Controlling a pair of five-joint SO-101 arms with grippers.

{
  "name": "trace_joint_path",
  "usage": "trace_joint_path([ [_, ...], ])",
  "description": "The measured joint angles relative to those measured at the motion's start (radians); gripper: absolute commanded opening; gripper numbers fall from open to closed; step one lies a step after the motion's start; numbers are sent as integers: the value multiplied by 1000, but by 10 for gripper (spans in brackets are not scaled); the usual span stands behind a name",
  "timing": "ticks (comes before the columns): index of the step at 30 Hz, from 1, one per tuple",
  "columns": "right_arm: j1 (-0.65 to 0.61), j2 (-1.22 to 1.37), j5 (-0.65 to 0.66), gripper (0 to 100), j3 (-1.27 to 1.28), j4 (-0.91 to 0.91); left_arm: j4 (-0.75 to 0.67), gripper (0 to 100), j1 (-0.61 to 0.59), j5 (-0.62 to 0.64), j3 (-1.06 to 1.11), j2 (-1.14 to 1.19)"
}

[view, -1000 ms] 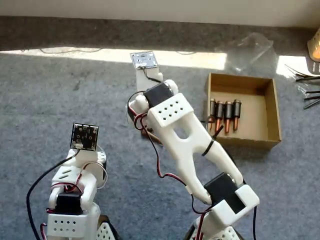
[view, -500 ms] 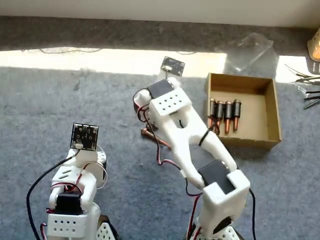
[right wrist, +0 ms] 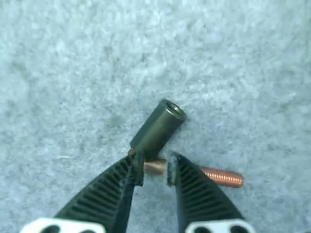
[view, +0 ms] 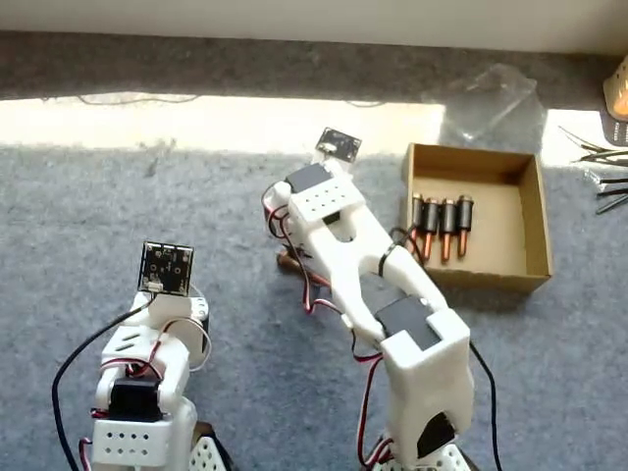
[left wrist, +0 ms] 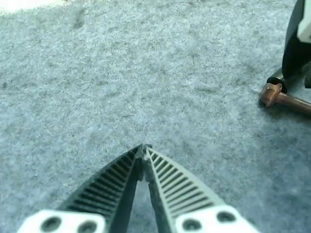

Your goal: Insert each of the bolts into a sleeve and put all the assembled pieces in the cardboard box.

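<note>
Grey-carpeted bench [view: 118, 206]: we see left tool [left wrist: 144, 149] closed, right tool [right wrist: 155, 167] slightly parted over a bolt [right wrist: 216, 176] beside a sleeve [right wrist: 158, 127].

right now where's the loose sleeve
In the right wrist view the sleeve lies on the carpet just beyond the right gripper, touching the copper bolt.

— Nearest the lens?
— Left gripper [left wrist: 144, 151], ribbed fingers [left wrist: 177, 187] pressed together at the tips, over grey carpet [left wrist: 121, 73].
— And farther off?
— Copper bolt [left wrist: 282, 98], lying flat on the carpet, well apart from the gripper. Right by its head, touching or nearly so, a dark sleeve.
</note>
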Motion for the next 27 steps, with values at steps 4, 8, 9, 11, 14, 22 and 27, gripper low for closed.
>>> trace_joint_path([
  [4, 0, 0, -41, 221, 0, 0, 0, 18, 0, 0, 0, 0],
  [8, 0, 0, -51, 221, 0, -11, 0, 18, 0, 0, 0, 0],
  [9, 0, 0, -51, 221, 0, -11, 0, 18, 0, 0, 0, 0],
  [11, 0, 0, -51, 221, 0, -18, 0, 18, 0, 0, 0, 0],
  [14, 0, 0, -51, 221, 0, -60, 0, 18, 0, 0, 0, 0],
  [22, 6, 0, -55, 221, 0, -166, 0, 18, 0, 0, 0, 0],
  [27, 17, 0, -55, 221, 0, -176, 0, 18, 0, 0, 0, 0],
])
